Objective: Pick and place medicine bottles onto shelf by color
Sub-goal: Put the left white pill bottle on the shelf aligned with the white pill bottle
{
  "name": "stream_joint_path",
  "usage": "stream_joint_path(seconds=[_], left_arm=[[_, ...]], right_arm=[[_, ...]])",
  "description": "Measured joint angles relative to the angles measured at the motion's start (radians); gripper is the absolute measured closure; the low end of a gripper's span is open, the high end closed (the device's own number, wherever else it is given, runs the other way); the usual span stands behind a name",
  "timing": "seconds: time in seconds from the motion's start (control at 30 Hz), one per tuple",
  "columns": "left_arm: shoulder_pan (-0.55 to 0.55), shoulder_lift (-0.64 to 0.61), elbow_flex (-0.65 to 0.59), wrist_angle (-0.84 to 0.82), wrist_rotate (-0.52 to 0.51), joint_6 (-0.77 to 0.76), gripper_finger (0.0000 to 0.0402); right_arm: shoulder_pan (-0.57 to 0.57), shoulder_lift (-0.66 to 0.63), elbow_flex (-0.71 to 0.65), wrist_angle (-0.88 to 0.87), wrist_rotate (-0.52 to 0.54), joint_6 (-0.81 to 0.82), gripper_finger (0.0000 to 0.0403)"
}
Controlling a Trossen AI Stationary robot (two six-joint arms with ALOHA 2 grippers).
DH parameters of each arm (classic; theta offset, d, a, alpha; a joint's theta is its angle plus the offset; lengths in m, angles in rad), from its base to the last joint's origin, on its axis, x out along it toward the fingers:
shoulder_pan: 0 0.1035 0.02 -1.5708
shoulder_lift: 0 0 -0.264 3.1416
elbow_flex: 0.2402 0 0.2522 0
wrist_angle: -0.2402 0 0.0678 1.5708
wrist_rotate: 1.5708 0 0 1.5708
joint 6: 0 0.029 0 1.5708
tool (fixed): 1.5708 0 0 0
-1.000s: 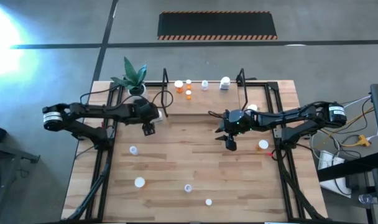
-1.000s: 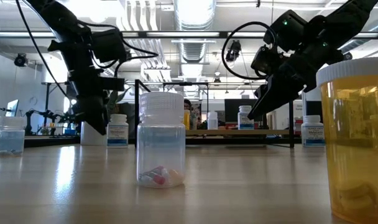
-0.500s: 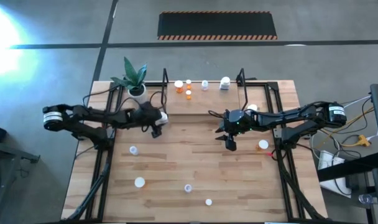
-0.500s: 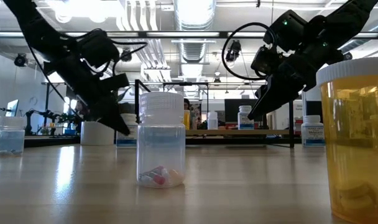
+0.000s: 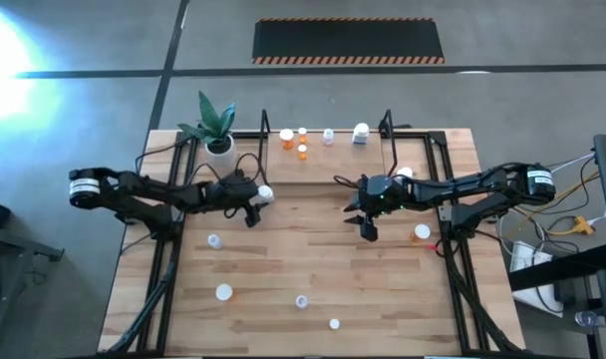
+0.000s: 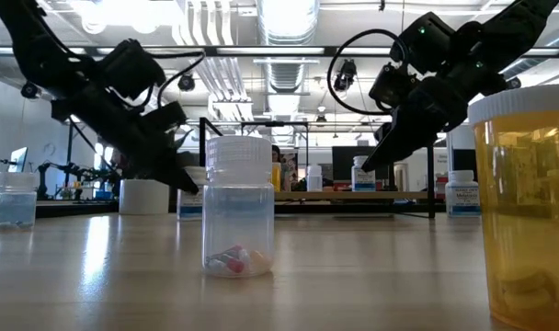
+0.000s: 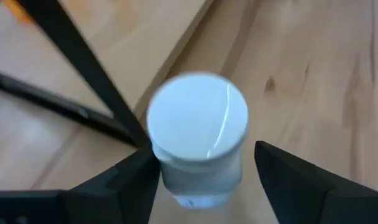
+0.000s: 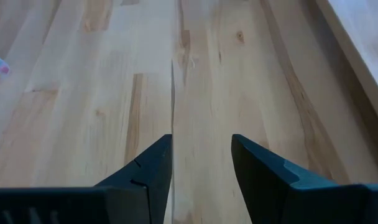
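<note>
Left wrist view: white bottle (image 7: 198, 140) between left hand's (image 7: 201, 180) spread fingers.

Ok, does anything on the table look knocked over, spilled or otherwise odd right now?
Nothing stands out. The small white-capped medicine bottles scattered over the wooden tabletop appear upright, nothing spilled. The left gripper brackets a white-capped white bottle beside the black-framed wooden shelf; the right gripper is open over bare wood.
</note>
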Motion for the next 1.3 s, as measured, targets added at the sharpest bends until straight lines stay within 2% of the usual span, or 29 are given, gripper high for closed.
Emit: stream_joint_path(seconds=[0.23,0.33,0.5,0.67,0.87,1.0,1.17,1.3], left_arm=[[-0.018,0.003,0.001,0.039,-0.025,-0.038,0.0226],[-0.047,0.003,0.001,0.050,-0.021,-0.052,0.0242],[-0.124,0.014,0.037,0.080,-0.021,-0.135,0.0247],[-0.204,0.130,0.102,0.277,-0.026,-0.180,0.0248],[-0.221,0.423,0.354,0.311,-0.023,-0.148,0.0249],[-0.221,0.593,0.577,0.286,0.057,-0.067,0.0250],[-0.219,0.732,0.846,0.061,0.085,0.008,0.0250],[-0.217,0.822,1.013,-0.124,0.083,0.053,0.0245]], right_arm=[[0.000,-0.002,0.000,0.002,0.000,0.008,0.0259],[0.000,-0.027,0.003,-0.058,0.000,0.011,0.0263],[0.000,-0.132,0.006,-0.202,0.000,0.018,0.0271],[0.000,-0.254,-0.035,-0.269,0.001,0.081,0.0276],[0.001,-0.352,-0.145,-0.225,0.012,0.173,0.0274],[0.002,-0.396,-0.202,-0.218,0.037,0.224,0.0278],[0.003,-0.443,-0.235,-0.225,0.037,0.259,0.0280],[0.003,-0.467,-0.256,-0.179,0.057,0.256,0.0280]])
